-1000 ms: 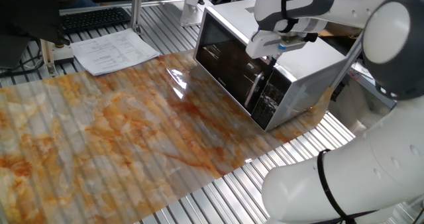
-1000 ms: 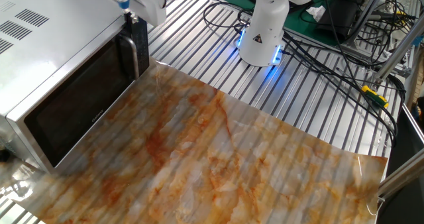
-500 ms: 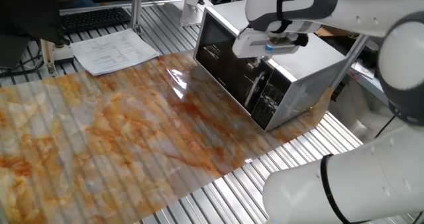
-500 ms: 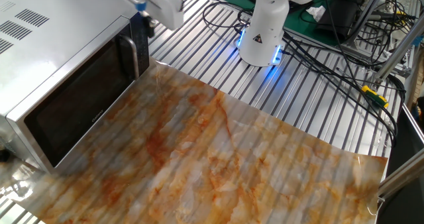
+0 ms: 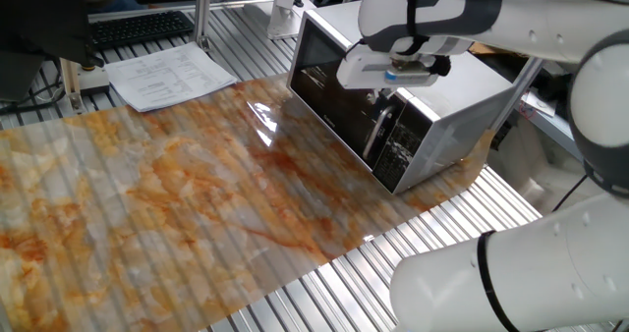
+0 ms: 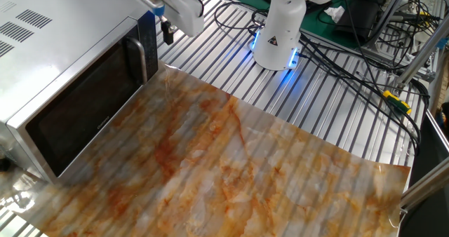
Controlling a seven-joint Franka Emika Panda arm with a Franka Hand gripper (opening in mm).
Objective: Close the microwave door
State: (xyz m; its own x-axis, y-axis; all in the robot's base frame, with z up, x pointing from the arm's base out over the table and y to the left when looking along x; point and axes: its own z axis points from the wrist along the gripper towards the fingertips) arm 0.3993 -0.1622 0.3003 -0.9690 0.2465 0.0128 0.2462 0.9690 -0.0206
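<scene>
The white microwave (image 5: pixel 447 101) stands at the back right of the marbled mat; in the other fixed view its vented top (image 6: pixel 49 34) fills the upper left. The microwave door (image 5: pixel 329 91), dark glass with a vertical silver handle (image 5: pixel 376 136), lies flush against the body, as it does in the other fixed view (image 6: pixel 84 104). My gripper (image 6: pixel 167 32) hangs just in front of the control-panel corner, a little off the handle (image 6: pixel 140 58) and touching nothing. Its dark fingers look pressed together and empty. In one fixed view the gripper (image 5: pixel 381 94) hovers over the door's handle end.
The marbled mat (image 5: pixel 177 194) covers the slatted table. Papers (image 5: pixel 167 77) and a keyboard (image 5: pixel 138 26) lie at the back left. The robot base (image 6: pixel 284 26) with a blue light and cables (image 6: pixel 351 62) stands behind the mat.
The gripper has drawn away from the microwave's handle corner, out over the mat side. The door stays flush against the body throughout.
</scene>
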